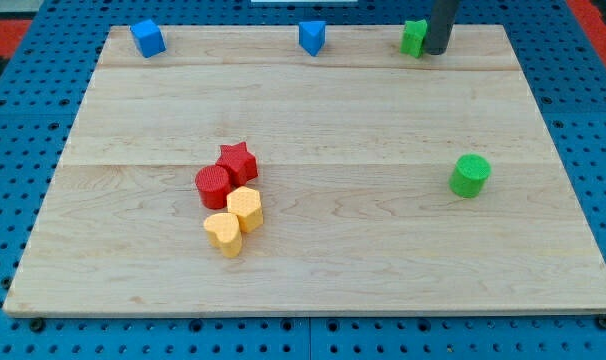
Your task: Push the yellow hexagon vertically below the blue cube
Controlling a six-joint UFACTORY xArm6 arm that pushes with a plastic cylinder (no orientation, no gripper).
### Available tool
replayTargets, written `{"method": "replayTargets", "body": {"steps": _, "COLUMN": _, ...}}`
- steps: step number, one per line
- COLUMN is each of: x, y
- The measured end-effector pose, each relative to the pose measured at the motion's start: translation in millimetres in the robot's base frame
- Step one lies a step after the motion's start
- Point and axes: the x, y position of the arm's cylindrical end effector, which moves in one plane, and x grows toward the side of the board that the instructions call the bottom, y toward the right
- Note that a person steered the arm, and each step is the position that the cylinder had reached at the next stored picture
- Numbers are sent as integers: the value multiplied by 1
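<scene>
Eight small coloured plastic blocks sit on the pale wooden tabletop (383, 260). The dark straight rod enters at the view's top, its upper part cut off by the frame edge. My tip (437, 51) rests at the far edge, just beside the green block (413, 37) on its right; contact unclear, and that block's shape is hard to make out. No end effector with jaws here, just the rod, so nothing to open or close. The yellow hexagon block (245, 207) lies centre-left, touching the yellow heart block (223, 233), the red cylinder (212, 186) and near the red star (237, 161). The blue cube (147, 38) sits top left. A blue pointed block (312, 37) is top centre, exact shape unclear. A green cylinder (470, 175) stands at right, well apart.
</scene>
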Motion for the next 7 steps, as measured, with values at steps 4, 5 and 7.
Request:
{"method": "replayTargets", "body": {"steps": 4, "x": 100, "y": -55}}
{"method": "replayTargets", "body": {"steps": 5, "x": 104, "y": -96}}
{"method": "replayTargets", "body": {"steps": 7, "x": 109, "y": -101}}
